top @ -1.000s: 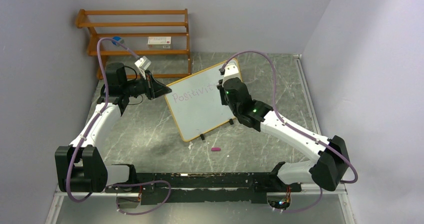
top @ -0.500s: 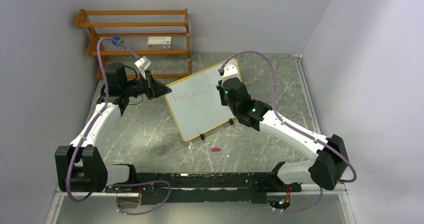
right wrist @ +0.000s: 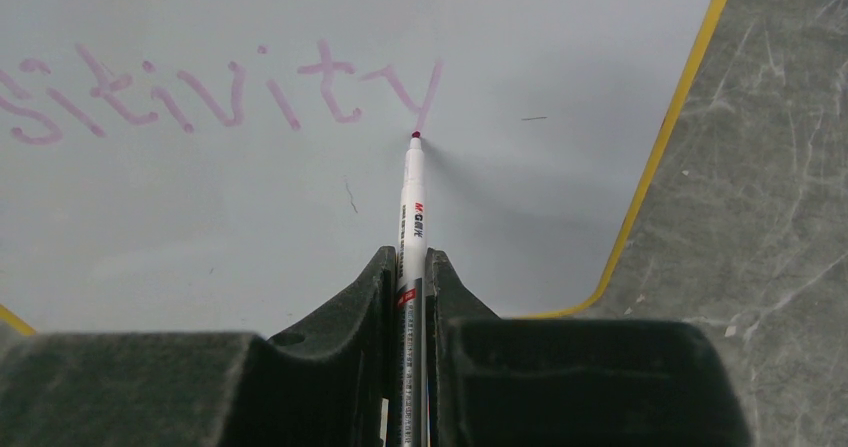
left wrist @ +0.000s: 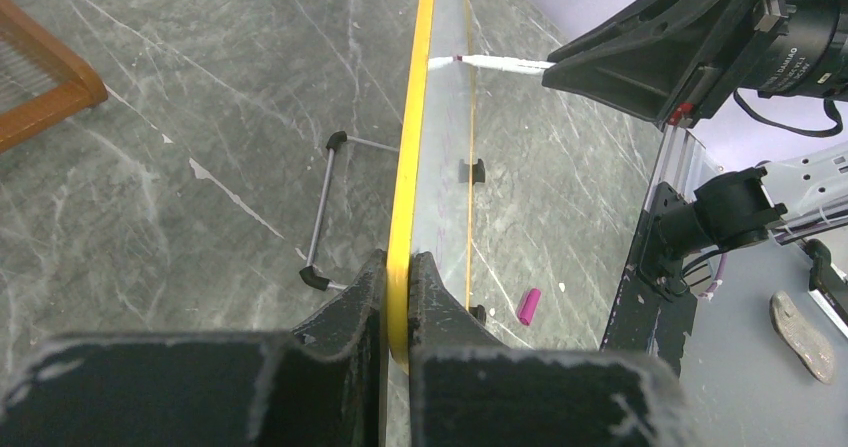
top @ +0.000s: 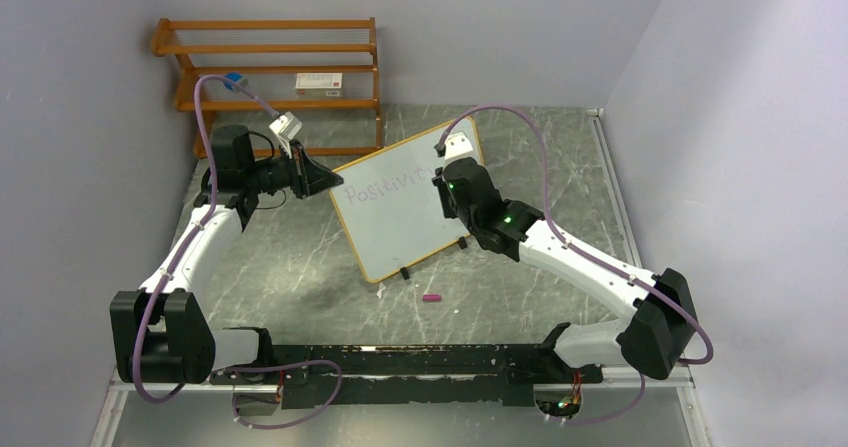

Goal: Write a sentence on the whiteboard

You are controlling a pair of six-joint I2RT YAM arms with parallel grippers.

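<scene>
Where the marker ends, the sentence reads "Positivity".

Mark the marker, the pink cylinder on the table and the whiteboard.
Thin white marker pen [right wrist: 412, 202]: right wrist view, on its barrel.
Small pink cylinder [top: 431, 297]: top external view, on its middle.
Yellow-framed white whiteboard [top: 395, 232]: top external view, on its bare writing surface.

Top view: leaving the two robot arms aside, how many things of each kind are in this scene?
whiteboard: 1
marker pen: 1
small pink cap: 1
wooden rack: 1
flat box on the rack: 1
small blue item on the rack, too small to identify: 1
Total: 6
</scene>
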